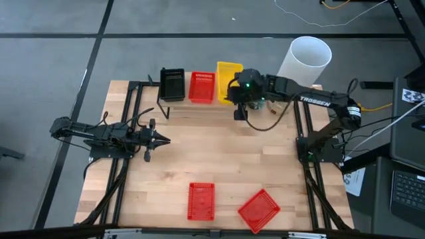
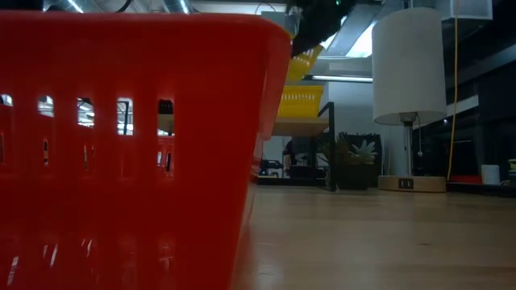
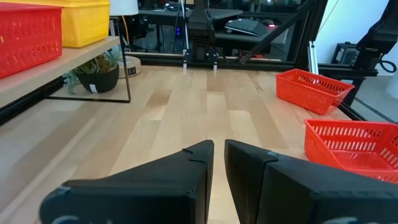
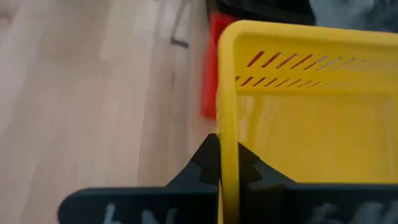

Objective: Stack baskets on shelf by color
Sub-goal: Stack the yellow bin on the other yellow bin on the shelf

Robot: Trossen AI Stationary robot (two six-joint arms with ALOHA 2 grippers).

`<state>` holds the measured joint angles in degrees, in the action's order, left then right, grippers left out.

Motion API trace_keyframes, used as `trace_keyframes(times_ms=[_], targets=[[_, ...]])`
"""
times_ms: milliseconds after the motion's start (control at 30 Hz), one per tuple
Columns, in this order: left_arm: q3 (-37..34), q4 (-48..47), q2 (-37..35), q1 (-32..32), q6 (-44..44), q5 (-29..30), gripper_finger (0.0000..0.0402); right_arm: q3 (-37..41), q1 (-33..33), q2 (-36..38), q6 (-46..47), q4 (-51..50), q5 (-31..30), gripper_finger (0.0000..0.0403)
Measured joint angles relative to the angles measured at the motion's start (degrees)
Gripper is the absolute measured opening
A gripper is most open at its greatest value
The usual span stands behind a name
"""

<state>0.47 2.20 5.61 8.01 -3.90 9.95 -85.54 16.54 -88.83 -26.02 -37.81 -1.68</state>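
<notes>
Jaws of my right gripper (image 4: 219, 167) are clamped on the rim of a yellow perforated plastic basket (image 4: 298, 118), held over the light-wood shelf (image 3: 59, 65) beside a red mesh basket (image 1: 202, 87) and a black one (image 1: 172, 83). My left gripper (image 3: 217, 163), jaws nearly together, waits low over the worktop (image 1: 219, 153); two red baskets (image 1: 201, 200) lie beyond it.

1. The right pincer (image 1: 238, 93) is extended to the far edge of the tabletop, its fingers clamped on a thin wall.
2. The left pincer (image 1: 161, 140) is held low at mid-left, fingers nearly together.
</notes>
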Motion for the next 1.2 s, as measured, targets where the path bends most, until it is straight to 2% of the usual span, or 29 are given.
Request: trace_keyframes(times_ms=[133, 567, 967, 1200], targets=[[0.0, 0.0, 0.0, 0.0, 0.2, 0.2, 0.0032, 0.0, 1.8, -1.1, 4.4, -3.5, -2.8, 0.0000], [0.0, 0.0, 0.0, 0.0, 1.1, 0.3, 0.0032, 0.0, 3.1, -4.4, 3.3, -4.5, -3.2, 0.0002], [0.0, 0.0, 0.0, 0.0, 1.1, 0.4, 0.0032, 0.0, 3.0, -4.1, 4.7, -4.1, -4.7, 0.0082], [0.0, 0.0, 0.0, 0.0, 1.1, 0.4, 0.0032, -3.6, 3.0, -4.0, 5.3, -5.5, -1.2, 0.0110]])
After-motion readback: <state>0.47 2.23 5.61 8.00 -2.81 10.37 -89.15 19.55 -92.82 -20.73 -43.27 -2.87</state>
